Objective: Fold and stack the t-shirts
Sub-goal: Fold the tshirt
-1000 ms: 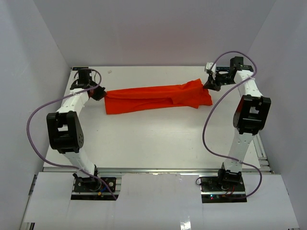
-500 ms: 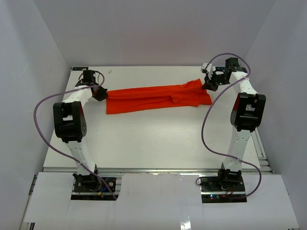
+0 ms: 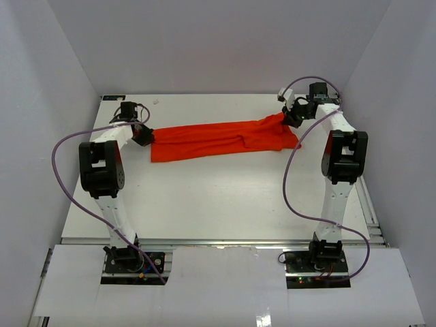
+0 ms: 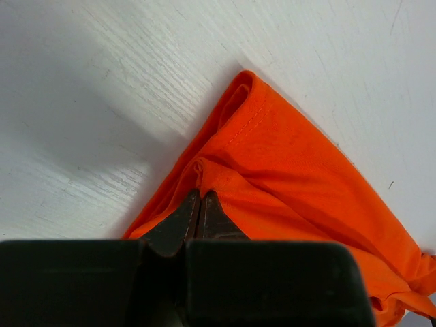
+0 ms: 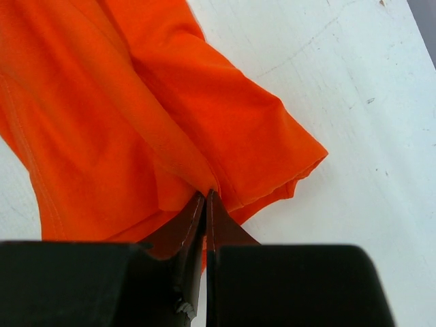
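One bright orange-red t-shirt (image 3: 221, 138) lies stretched in a long band across the far part of the white table (image 3: 218, 197). My left gripper (image 3: 145, 134) is shut on the shirt's left end; in the left wrist view its tips (image 4: 199, 193) pinch a fold of the cloth (image 4: 293, 177). My right gripper (image 3: 289, 118) is shut on the shirt's right end; in the right wrist view its tips (image 5: 206, 195) pinch a fold of the cloth (image 5: 136, 116). The cloth sags between the two grippers.
Purple cables loop from both arms (image 3: 65, 146) (image 3: 293, 177). White walls enclose the table on the left, back and right. The arm bases (image 3: 126, 259) (image 3: 320, 259) stand at the near edge.
Both arms have drawn in and come down nearer the far wall, elbows closing toward the shirt ends. The shirt stays gripped at both ends and has shifted slightly.
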`<control>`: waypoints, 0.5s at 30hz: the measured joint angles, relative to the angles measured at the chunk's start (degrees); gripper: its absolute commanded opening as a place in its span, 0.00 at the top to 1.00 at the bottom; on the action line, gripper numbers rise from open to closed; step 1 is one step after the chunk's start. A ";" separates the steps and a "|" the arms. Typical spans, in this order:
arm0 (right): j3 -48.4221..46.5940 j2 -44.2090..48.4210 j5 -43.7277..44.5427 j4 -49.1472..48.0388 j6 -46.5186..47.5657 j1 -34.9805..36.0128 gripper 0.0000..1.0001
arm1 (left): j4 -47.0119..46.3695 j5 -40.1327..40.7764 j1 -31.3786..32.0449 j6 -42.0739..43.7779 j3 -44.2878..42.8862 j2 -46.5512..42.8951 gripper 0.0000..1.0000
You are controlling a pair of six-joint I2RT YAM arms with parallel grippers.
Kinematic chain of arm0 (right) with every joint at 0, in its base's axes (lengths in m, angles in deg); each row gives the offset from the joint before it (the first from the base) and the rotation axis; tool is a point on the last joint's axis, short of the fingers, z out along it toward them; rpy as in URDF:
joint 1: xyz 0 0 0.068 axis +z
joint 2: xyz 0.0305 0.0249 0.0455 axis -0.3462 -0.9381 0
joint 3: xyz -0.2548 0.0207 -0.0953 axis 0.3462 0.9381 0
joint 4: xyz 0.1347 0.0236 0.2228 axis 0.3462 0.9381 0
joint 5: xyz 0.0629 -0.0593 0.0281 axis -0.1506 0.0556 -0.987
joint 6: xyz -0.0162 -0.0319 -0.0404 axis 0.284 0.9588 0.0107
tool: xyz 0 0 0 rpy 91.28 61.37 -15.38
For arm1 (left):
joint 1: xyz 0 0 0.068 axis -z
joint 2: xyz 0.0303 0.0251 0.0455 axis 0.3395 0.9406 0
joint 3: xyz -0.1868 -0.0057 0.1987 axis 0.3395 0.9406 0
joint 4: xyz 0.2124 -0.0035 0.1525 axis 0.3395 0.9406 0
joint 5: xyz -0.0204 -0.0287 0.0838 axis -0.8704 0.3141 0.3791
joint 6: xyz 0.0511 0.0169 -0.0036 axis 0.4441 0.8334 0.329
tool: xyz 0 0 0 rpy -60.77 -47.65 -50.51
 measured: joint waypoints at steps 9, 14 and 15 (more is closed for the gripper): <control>-0.02 -2.51 1.84 -2.62 -2.12 0.48 0.94 | 0.00 0.85 0.00 0.22 -0.83 0.70 0.92; 0.02 -3.21 1.46 -4.17 -3.39 0.70 0.94 | 0.00 1.81 0.00 0.42 -0.96 0.70 0.92; 0.02 -3.19 1.22 -4.94 -3.52 0.72 0.94 | -0.02 1.99 0.00 0.44 -0.96 0.70 0.92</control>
